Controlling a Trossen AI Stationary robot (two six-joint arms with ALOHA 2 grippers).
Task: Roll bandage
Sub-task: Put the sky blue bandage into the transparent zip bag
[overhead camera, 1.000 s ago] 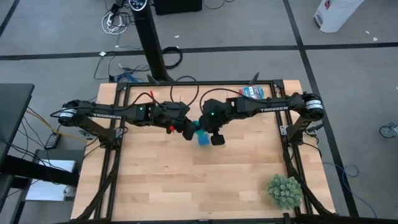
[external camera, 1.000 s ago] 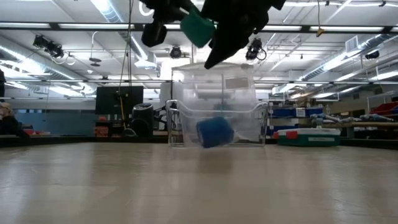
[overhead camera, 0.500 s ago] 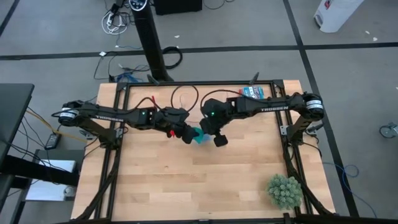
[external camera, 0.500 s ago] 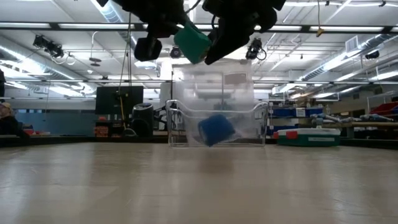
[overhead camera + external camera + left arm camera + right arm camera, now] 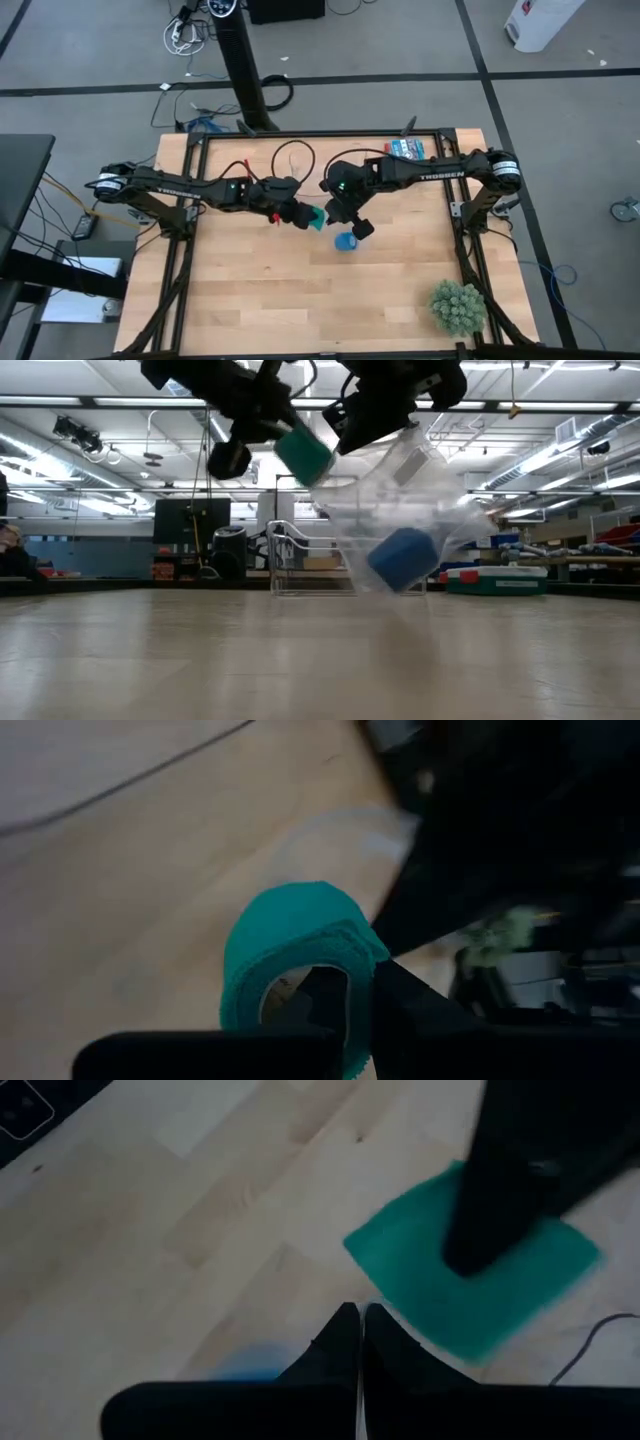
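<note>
Both arms are reaching in over the middle of the wooden table (image 5: 260, 290), raised well above it. The left gripper (image 5: 303, 217) is pinching the bandage (image 5: 315, 217), a teal coil, with one finger (image 5: 322, 1002) inside its core, just beside the right gripper (image 5: 357, 227). The right gripper's fingers are pressed fully together, seemingly on the rim of a clear plastic container (image 5: 400, 510), which is hanging tilted off the table. A blue roll (image 5: 402, 557) is lying in the container's lower corner, below the bandage.
</note>
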